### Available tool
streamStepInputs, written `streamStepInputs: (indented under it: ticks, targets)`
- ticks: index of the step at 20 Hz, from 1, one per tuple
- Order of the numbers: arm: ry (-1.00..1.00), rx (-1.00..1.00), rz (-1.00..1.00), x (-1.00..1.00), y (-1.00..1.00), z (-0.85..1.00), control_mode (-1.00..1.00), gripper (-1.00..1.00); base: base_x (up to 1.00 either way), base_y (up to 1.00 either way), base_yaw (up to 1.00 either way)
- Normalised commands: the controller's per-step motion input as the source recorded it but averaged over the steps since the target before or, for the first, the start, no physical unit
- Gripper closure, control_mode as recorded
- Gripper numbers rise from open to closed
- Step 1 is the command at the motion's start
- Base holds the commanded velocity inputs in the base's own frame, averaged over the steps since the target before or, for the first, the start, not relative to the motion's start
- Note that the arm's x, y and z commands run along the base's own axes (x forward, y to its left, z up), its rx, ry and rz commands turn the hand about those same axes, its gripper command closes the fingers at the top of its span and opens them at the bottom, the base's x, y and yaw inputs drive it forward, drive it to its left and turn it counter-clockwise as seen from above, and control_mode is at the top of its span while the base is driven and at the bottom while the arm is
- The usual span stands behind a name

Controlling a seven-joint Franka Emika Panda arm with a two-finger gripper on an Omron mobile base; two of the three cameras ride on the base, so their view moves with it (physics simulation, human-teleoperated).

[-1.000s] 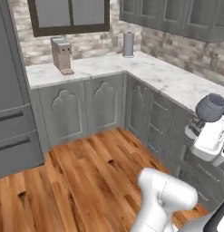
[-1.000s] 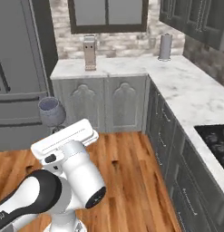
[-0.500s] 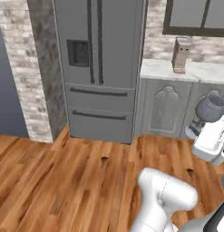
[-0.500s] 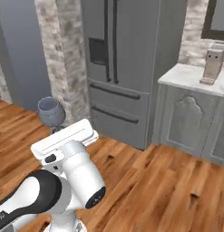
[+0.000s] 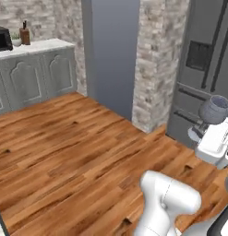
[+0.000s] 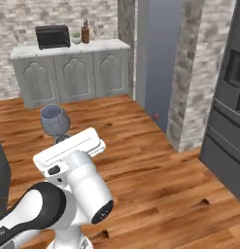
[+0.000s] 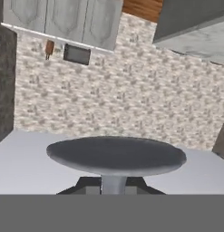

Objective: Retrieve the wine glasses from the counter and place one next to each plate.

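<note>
I hold one wine glass (image 5: 214, 109) upright above the white hand, its rounded grey bowl on top. My gripper (image 5: 201, 133) is shut on its thin stem, low at the right edge of the left base view. From the other side the same wine glass (image 6: 55, 119) rises over the gripper (image 6: 60, 140) at the lower left. In the hand view the foot of the wine glass (image 7: 115, 156) spreads as a wide grey disc just above the gripper (image 7: 113, 186). The counter and the plates are out of view.
Wooden floor (image 5: 74, 152) stretches ahead. A brick pillar (image 5: 157, 60) and a grey wall panel (image 5: 111, 50) stand in front, with a grey fridge (image 5: 207, 69) to the right. A short white-topped grey cabinet (image 6: 68, 73) with a black appliance (image 6: 52, 36) stands far left.
The whole picture has swung: the camera turned away from the counter corner, past the fridge, to the brick pillar and open floor. The glass stays held in the same place over the hand.
</note>
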Motion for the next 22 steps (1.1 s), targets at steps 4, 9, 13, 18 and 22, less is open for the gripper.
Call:
streamStepInputs:
  ticks: [4, 9, 13, 18, 22]
  targets:
    - [0.0, 0.0, 0.0, 0.0, 0.0, 0.0, 1.0, 1.0, 0.0, 0.0, 1.0]
    - [0.0, 0.0, 0.0, 0.0, 0.0, 0.0, 1.0, 1.0, 0.01, 0.0, 1.0]
    - [0.0, 0.0, 0.0, 0.0, 0.0, 0.0, 1.0, 1.0, 0.05, -0.04, 0.99]
    - [0.0, 0.0, 0.0, 0.0, 0.0, 0.0, 1.0, 1.0, 0.04, -0.64, 0.74]
    - [0.0, 0.0, 0.0, 0.0, 0.0, 0.0, 1.0, 1.0, 0.18, -0.98, 0.51]
